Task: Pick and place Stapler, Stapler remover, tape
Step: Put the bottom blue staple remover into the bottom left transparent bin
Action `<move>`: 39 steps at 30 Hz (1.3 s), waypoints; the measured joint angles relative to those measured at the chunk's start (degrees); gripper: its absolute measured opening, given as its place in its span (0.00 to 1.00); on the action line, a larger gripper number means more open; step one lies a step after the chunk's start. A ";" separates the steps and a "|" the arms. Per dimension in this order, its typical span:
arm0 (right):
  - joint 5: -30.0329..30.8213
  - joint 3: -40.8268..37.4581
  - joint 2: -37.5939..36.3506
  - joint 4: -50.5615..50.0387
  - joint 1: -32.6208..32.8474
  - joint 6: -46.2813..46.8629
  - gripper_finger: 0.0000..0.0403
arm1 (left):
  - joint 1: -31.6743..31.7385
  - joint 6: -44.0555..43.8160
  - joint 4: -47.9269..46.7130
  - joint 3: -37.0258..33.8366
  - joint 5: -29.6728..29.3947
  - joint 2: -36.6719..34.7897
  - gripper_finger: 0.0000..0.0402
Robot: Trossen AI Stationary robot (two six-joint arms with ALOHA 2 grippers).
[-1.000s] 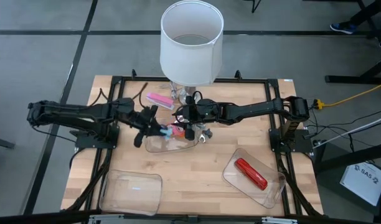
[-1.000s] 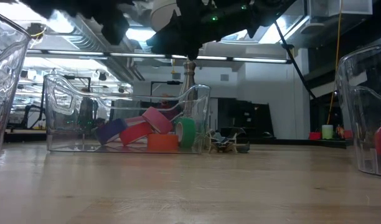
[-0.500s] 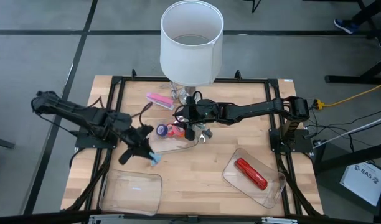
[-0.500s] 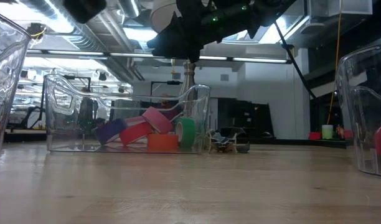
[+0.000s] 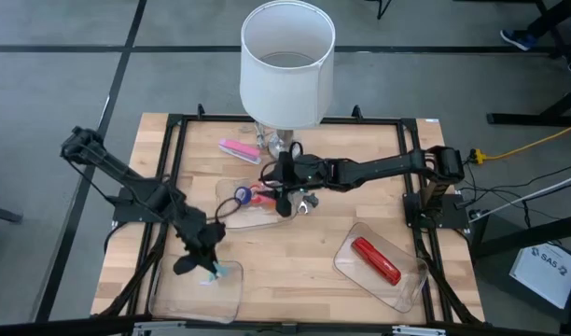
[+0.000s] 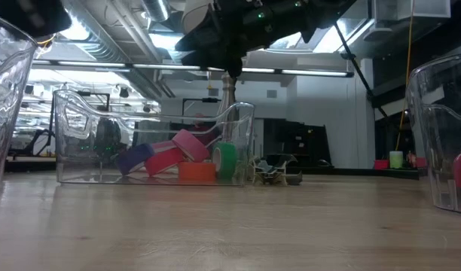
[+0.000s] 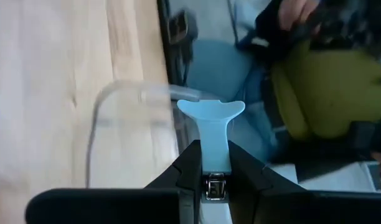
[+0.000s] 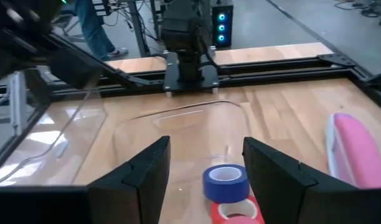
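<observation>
High view: left gripper [image 5: 207, 271] over clear tray [image 5: 174, 301], pinching light-blue staple remover [image 5: 214, 274]. Right gripper [image 5: 284, 191] over tape bin [image 5: 267, 219], jaws spread.
Low view: tape rolls [image 6: 178, 162] inside bin.
Right wrist view: blue roll [image 8: 225, 182] in bin.

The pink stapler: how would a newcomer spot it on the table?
Find the tall white cylinder at the table's far edge. Just left of its base, on bare wood outside every clear bin, lies the pink stapler. The only other stapler is red and sits inside a bin.
</observation>
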 joint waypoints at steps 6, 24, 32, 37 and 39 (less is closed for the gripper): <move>0.15 0.00 0.00 0.00 2.75 0.13 0.51 | -4.40 -2.49 -2.91 0.00 0.28 3.89 0.11; 5.08 -0.02 0.00 0.13 6.74 1.35 0.51 | -10.56 2.14 -10.15 0.00 -3.83 18.35 0.12; 4.65 -0.02 0.00 0.13 6.84 2.68 0.51 | -10.43 -0.35 -10.18 -0.02 -3.26 20.41 0.14; 4.56 -0.02 0.00 0.13 6.86 2.82 0.51 | -10.35 -2.90 -10.19 0.00 -2.46 20.41 0.15; 4.44 -0.02 0.00 0.13 6.86 2.82 0.51 | -10.03 -3.79 -10.19 0.00 -1.74 20.43 0.16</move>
